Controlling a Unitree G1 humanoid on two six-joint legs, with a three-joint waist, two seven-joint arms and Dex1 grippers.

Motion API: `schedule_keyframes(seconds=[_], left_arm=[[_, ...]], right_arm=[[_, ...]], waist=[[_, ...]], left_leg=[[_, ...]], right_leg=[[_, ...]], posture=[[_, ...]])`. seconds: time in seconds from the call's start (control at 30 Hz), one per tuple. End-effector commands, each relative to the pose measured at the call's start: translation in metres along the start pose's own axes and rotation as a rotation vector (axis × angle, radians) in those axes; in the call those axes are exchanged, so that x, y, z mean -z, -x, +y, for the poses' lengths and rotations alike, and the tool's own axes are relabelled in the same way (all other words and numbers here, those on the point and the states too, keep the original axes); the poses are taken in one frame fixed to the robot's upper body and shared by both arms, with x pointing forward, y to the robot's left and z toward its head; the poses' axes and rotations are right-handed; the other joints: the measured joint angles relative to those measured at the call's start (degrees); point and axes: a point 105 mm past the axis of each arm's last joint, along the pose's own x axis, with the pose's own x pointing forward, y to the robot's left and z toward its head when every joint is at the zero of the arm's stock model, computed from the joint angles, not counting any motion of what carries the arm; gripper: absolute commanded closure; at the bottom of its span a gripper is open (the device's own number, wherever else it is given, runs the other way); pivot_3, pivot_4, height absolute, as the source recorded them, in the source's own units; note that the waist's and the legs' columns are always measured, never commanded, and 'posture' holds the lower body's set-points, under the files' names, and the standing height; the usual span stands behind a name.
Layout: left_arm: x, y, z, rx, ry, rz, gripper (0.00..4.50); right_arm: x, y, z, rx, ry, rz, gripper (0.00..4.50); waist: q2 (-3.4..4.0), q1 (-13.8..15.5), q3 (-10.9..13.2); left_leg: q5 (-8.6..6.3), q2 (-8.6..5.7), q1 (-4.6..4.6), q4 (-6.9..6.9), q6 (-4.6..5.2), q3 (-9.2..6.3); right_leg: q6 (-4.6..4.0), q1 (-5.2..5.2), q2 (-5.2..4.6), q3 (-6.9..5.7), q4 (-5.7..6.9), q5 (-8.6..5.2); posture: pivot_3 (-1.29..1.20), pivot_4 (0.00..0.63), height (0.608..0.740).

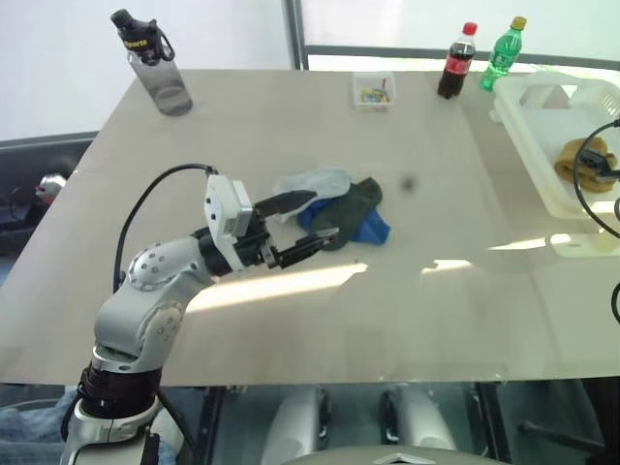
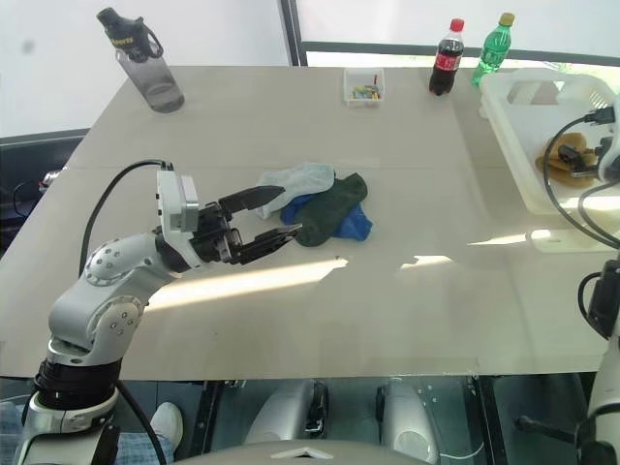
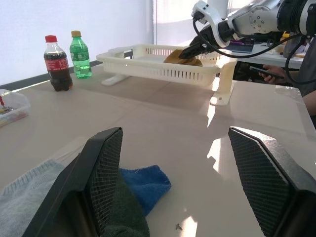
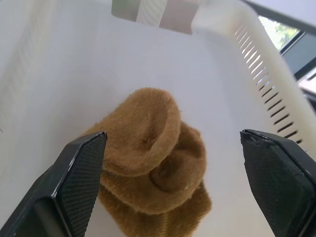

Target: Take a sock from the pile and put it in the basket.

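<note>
Right gripper (image 4: 173, 182) open over mustard sock (image 4: 153, 168) in basket (image 4: 237, 64).

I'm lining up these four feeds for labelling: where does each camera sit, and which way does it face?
Left and right eye views: on the head, facing forward and down over the table; left claw open beside the pile.
Left wrist view: along the left claw's fingers toward the basket and right claw.
Right wrist view: into the basket, open fingers flanking the mustard sock.
Shared: basket, sock.

Sunlit beige table (image 1: 291, 320) before bright windows (image 1: 436, 21)
</note>
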Motion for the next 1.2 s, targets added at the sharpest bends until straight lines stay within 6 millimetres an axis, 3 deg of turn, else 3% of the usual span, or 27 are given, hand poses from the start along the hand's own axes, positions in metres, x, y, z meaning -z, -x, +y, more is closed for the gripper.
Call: schedule_keyframes(seconds=[0.03, 0.23, 0.37, 0.43, 0.57, 0.73, 0.83, 0.9, 1.2], left_arm=[[-0.012, 0.002, -0.001, -0.01, -0.057, -0.026, 0.84], [-0.008, 0.009, 0.003, -0.055, -0.061, 0.007, 0.84], [-0.006, 0.021, 0.001, -0.099, -0.051, 0.035, 0.84], [-0.004, 0.031, -0.002, -0.129, -0.04, 0.06, 0.84], [0.003, 0.051, -0.01, -0.23, -0.014, 0.111, 0.84], [0.014, 0.075, -0.022, -0.334, 0.034, 0.166, 0.84], [0.027, 0.093, -0.029, -0.403, 0.04, 0.253, 0.84], [0.028, 0.103, -0.026, -0.459, 0.029, 0.269, 0.84], [0.028, 0.114, -0.032, -0.448, 0.021, 0.298, 0.84]], right_arm=[[-0.029, 0.008, -0.006, -0.011, 0.099, -0.137, 0.05], [-0.053, 0.016, 0.042, -0.342, 0.123, -0.274, 0.05], [-0.063, 0.036, 0.077, -0.57, 0.087, -0.44, 0.05], [-0.059, 0.054, 0.098, -0.715, 0.01, -0.477, 0.05], [-0.015, 0.103, 0.147, -1.005, -0.05, -0.401, 0.05], [0.018, 0.131, 0.155, -1.106, -0.077, -0.29, 0.05], [0.037, 0.147, 0.156, -1.168, -0.044, -0.249, 0.05], [0.049, 0.154, 0.156, -1.206, -0.03, -0.195, 0.05], [0.056, 0.15, 0.155, -1.186, 0.03, -0.203, 0.05]], waist=[[0.0, -0.1, 0.0], [0.02, -0.2, 0.0], [0.01, 0.0, 0.0], [0.02, 0.3, 0.0], [0.02, 1.4, 0.0], [0.12, 1.4, 0.0], [0.1, 1.3, 0.0], [0.13, 1.4, 0.0], [0.14, 1.4, 0.0]], left_leg=[[0.0, 0.0, 0.01, 0.0, 0.0, 0.0], [0.0, 0.04, 0.04, 0.02, 0.0, 0.03], [0.0, 0.07, 0.03, 0.05, 0.0, 0.01], [0.0, 0.07, 0.0, 0.06, 0.0, 0.0], [-0.01, 0.12, -0.01, 0.05, 0.0, -0.26], [-0.02, 0.03, 0.13, 0.18, 0.03, -0.28], [-0.21, 0.04, 1.05, -0.01, 0.33, -0.28], [-0.21, 0.05, 1.03, -0.02, 0.33, -0.29], [-0.14, 0.05, 1.02, 0.01, 0.21, -0.26]], right_leg=[[0.0, 0.0, 0.0, 0.0, 0.0, 0.0], [0.01, 0.0, 0.01, 0.04, 0.04, 0.01], [0.01, 0.01, -0.01, 0.02, 0.04, 0.01], [0.01, 0.01, -0.05, 0.01, 0.05, 0.01], [0.0, 0.18, -0.06, -0.21, -0.08, 0.0], [0.11, 0.33, -0.15, -0.18, 0.0, 0.16], [0.05, 1.18, -0.17, -0.16, -0.16, 0.12], [0.05, 1.14, -0.17, -0.16, -0.13, 0.12], [0.04, 1.12, -0.16, -0.13, -0.12, 0.12]], posture=[[0.0, 0.15, 0.74], [0.0, 0.15, 0.74], [0.0, 0.15, 0.74], [0.0, 0.15, 0.74], [0.0, 0.15, 0.74], [0.0, 0.15, 0.74], [0.0, 0.15, 0.74], [0.0, 0.15, 0.74], [0.0, 0.15, 0.74]])
